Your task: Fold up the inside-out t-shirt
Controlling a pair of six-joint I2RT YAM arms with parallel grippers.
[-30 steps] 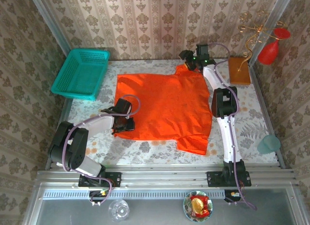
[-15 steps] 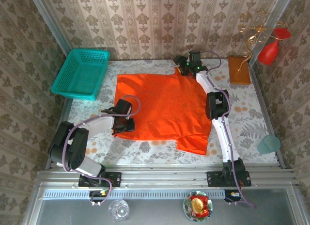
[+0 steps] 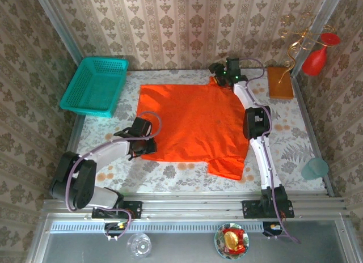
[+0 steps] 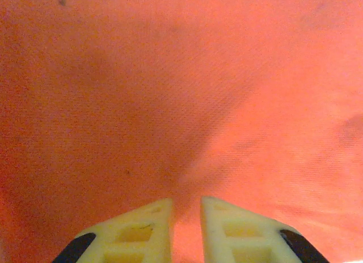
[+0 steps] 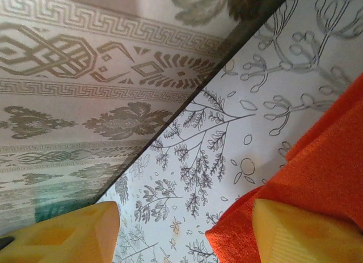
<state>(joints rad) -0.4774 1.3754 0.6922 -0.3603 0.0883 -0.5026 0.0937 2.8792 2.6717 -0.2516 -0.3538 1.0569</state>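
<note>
Shirt (image 3: 193, 124) spread flat, left gripper (image 3: 147, 148) part open over its near-left corner, right gripper (image 3: 217, 76) fingers apart beside far-right sleeve.

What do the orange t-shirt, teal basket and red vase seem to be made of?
The t-shirt: soft matte cloth; fine weave and wrinkles show. The teal basket: probably moulded plastic, going by its rigid lattice walls. The red vase: glossy, glass or glazed ceramic; the shine cannot settle which.

light: bright, even | overhead: sharp | left wrist: t-shirt (image 4: 181, 93) close, soft-focus, shadowed
</note>
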